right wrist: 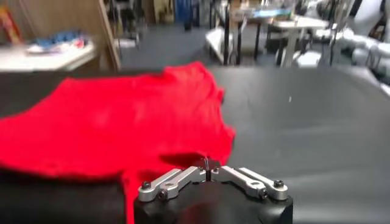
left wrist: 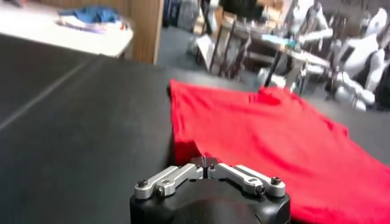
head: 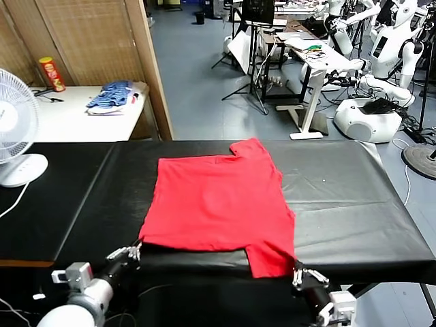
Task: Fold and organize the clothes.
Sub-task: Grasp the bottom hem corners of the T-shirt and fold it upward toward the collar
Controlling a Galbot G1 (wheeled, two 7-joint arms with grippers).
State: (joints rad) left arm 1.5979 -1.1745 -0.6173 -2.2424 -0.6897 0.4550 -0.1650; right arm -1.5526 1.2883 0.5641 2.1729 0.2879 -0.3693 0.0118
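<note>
2 grippers pinched on the T-shirt (head: 221, 201) near hem at frame bottom: left gripper (head: 134, 252) at lower-left corner, right gripper (head: 300, 275) by lower-right sleeve; shirt flat mid-table (head: 354, 204); lift both evenly, keep hem taut.

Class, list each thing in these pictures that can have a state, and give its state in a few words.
Red T-shirt: spread flat on the black table, not yet folded.
Left gripper: shut, at the shirt's near left corner.
Right gripper: shut, at the near right sleeve.
Blue clothes: heaped on the side table.
</note>
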